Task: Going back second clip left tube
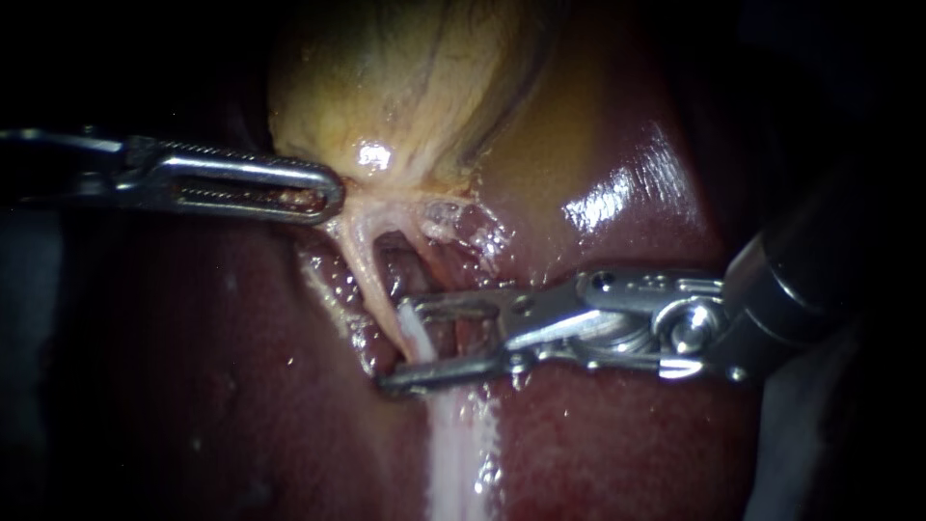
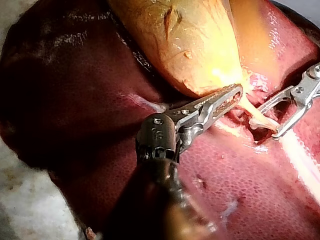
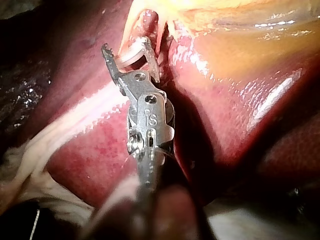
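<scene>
Steel instruments, two, left instrument (image 1: 328, 193), right instrument (image 1: 397, 344), one gallbladder (image 1: 386, 87), one liver (image 1: 598, 444)

The shaft of the left instrument (image 1: 333, 193) fades into darkness toward the endoscope view's edge, and that of the right instrument (image 1: 398, 344) is likewise lost in shadow. The gallbladder (image 1: 405, 87) is cut off above; the pale band (image 1: 458, 453) runs out below. The tube (image 1: 371, 270) is partly hidden between the right jaws, where a whitish bit is perhaps a clip, too small to tell.
</scene>
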{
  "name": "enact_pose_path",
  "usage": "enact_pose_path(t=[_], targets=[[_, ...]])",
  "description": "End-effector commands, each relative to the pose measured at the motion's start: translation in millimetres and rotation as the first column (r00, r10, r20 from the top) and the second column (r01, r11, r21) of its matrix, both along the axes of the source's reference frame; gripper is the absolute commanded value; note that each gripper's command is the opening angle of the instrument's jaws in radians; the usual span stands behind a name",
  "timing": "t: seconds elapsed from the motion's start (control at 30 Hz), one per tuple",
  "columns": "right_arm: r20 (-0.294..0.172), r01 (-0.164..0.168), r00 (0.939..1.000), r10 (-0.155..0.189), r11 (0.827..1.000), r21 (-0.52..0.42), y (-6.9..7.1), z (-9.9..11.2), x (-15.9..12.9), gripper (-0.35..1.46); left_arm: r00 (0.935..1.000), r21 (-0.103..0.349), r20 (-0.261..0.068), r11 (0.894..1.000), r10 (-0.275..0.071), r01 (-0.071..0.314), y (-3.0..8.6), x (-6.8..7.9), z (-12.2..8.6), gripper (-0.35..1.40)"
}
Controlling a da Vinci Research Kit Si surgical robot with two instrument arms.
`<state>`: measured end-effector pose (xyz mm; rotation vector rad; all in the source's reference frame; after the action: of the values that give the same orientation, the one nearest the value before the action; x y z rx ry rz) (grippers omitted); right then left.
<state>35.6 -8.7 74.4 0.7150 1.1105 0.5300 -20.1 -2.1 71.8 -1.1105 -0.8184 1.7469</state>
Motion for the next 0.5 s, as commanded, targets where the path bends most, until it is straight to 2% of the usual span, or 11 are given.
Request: enact_pose_path(t=[0.03,0.5], targets=[[-0.002,0.005,1.0000,-0.005,1.000,0.002,-0.1,0.0,0.1,0.49,1.0000,0.000,0.000,1.000,0.000,0.000,0.0,0.0,0.0,-0.35],[-0.006,0.018,0.9998,-0.018,1.000,0.014,-1.5,1.2,2.5,0.49,1.0000,0.000,-0.001,1.000,-0.001,0.001,0.0,-0.2,0.0,-0.35]])
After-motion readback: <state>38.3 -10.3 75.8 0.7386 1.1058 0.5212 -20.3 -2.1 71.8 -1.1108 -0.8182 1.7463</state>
